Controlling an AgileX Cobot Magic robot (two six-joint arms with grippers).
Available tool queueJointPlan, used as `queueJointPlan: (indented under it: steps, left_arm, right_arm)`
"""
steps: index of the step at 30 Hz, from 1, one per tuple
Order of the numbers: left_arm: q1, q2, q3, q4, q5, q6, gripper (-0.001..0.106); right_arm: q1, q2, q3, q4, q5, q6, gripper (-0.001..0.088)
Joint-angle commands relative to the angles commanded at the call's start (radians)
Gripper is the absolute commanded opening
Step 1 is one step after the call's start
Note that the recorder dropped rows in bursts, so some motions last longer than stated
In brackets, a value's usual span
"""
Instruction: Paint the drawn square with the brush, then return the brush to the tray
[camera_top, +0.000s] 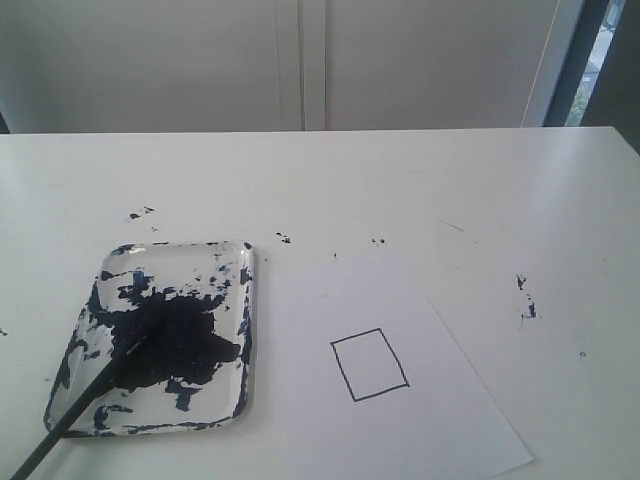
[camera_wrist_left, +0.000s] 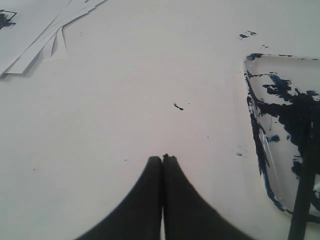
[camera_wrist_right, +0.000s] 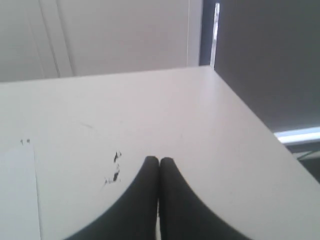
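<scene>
Near the left gripper (camera_wrist_left: 162, 160), whose black fingertips are pressed together on nothing, the tray (camera_wrist_left: 260, 67) lies flat, clear-white and blotched with blue-black paint. The brush (camera_wrist_left: 302, 200) rests in it, its thin black handle sticking out over the rim. Farther from that gripper, on a sheet of paper (camera_top: 440, 420) whose edge lies beside the equally clamped, empty right gripper (camera_wrist_right: 159, 161), the drawn square (camera_top: 369, 364) is a thin black outline with a bare white interior.
</scene>
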Motion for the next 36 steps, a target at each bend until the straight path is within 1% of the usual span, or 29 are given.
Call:
queueJointPlan:
  steps: [4,36]
  left_arm:
    - [0.001,0.000,0.000,0.002,0.000,0.000,0.000]
    - [0.001,0.000,0.000,0.002,0.000,0.000,0.000]
  right_arm:
    - [0.000,0.000,0.000,0.000,-0.028,0.000,0.0000]
    - [0.000,0.000,0.000,0.000,-0.026,0.020,0.0000]
